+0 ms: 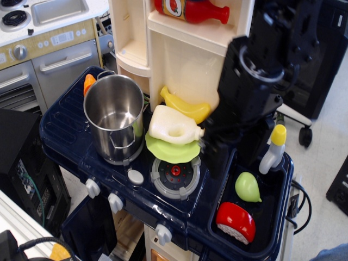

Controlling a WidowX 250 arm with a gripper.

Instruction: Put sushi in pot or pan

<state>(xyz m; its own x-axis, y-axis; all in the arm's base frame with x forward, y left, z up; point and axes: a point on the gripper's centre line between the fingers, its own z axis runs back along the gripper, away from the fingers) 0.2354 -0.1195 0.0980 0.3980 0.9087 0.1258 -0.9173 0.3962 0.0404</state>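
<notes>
The sushi (235, 222), with a glossy red top and a white rice base, lies in the front of the dark sink basin (272, 228) at the right. The shiny steel pot (114, 117) stands upright and empty on the left of the toy stove. My black gripper (234, 163) hangs motion-blurred over the sink's left edge, above and a little left of the sushi and well right of the pot. Its jaws look open and hold nothing.
A pale green pear (248, 187) lies in the sink behind the sushi. A cream jug (173, 126) rests on a green plate (173, 151) beside a yellow banana (185, 107). A white-yellow faucet (273, 149) and a red bottle (196, 11) on the shelf are nearby.
</notes>
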